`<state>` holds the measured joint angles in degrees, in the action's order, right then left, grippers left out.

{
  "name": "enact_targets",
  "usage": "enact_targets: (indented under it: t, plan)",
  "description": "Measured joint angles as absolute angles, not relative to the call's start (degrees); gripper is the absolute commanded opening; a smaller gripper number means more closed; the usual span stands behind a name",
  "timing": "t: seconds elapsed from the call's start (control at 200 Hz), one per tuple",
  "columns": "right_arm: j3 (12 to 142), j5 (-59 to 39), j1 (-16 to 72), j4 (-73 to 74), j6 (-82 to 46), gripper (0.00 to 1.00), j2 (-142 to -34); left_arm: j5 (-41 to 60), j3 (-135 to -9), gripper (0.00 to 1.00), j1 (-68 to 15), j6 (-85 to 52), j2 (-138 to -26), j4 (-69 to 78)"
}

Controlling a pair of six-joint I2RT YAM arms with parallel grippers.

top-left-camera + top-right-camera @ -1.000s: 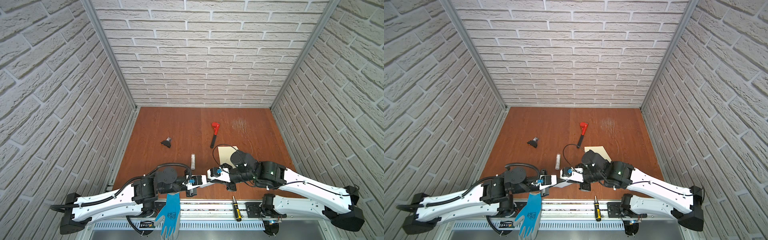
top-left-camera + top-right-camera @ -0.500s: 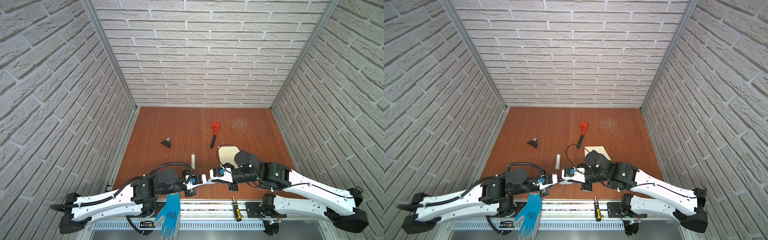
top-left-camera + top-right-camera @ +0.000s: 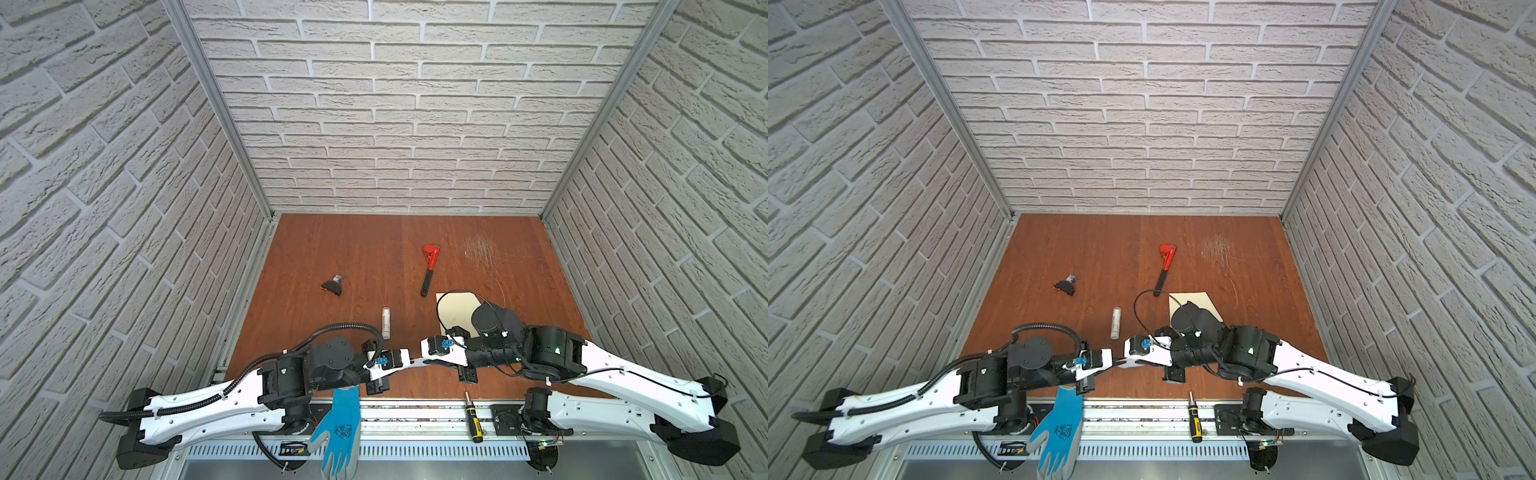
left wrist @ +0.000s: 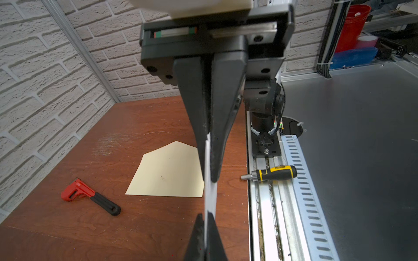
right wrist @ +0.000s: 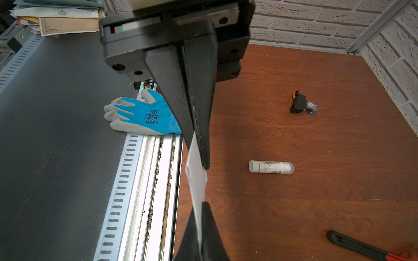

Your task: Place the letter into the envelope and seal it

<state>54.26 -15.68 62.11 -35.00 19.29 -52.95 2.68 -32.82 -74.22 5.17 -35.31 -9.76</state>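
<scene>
The left arm (image 3: 199, 405) and the right arm (image 3: 648, 384) are folded low along the near edge. Each elbow juts out to its own side and the forearm runs back inward. The left gripper (image 3: 408, 363) and the right gripper (image 3: 427, 360) face each other nose to nose at the middle, tips just apart. Each pair of black fingers (image 4: 226, 101) is pressed together on one end of the letter (image 5: 196, 178) — the sheet spans the gap between them.
</scene>
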Motion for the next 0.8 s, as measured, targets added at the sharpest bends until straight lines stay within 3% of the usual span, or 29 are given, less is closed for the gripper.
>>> enact_targets:
  t: [0.035,0.1,0.345,0.385,0.42,0.465,0.5,0.69,0.735,0.8]
  plan:
    - [54.3,-15.4,62.1,-35.3,19.3,0.06,-52.8,2.6,-32.8,0.18,-74.0,4.7,-34.9,-10.9]
    - [54.3,-15.1,62.1,-35.5,19.3,0.06,-52.6,2.5,-32.8,0.00,-73.5,3.9,-34.1,-12.4]
    - [54.3,-14.4,62.2,-34.7,19.3,0.06,-52.4,3.1,-32.8,0.00,-72.2,3.1,-32.6,-13.5]
    - [54.3,-14.3,62.2,-34.7,19.3,0.06,-52.4,3.2,-32.8,0.17,-72.0,3.0,-32.6,-13.5]
    - [54.3,-14.1,62.2,-34.9,19.3,0.06,-52.4,3.2,-32.8,0.20,-71.9,3.1,-32.6,-13.7]
    - [54.3,-13.8,62.2,-35.6,19.3,0.06,-52.1,3.2,-32.8,0.15,-71.6,2.8,-32.6,-14.7]
    - [54.3,-13.6,62.2,-36.0,19.3,0.06,-51.8,3.2,-32.8,0.00,-71.4,2.6,-32.6,-15.3]
    - [54.3,-12.9,62.2,-36.7,19.3,0.06,-51.0,4.2,-32.9,0.00,-70.8,2.7,-32.6,-16.5]
    - [54.3,-12.9,62.2,-36.7,19.3,0.06,-51.0,4.2,-32.9,0.14,-70.8,2.7,-32.5,-16.5]
    - [54.3,-12.6,62.2,-36.9,19.3,0.06,-50.8,4.0,-32.9,0.15,-70.6,2.7,-32.3,-17.3]
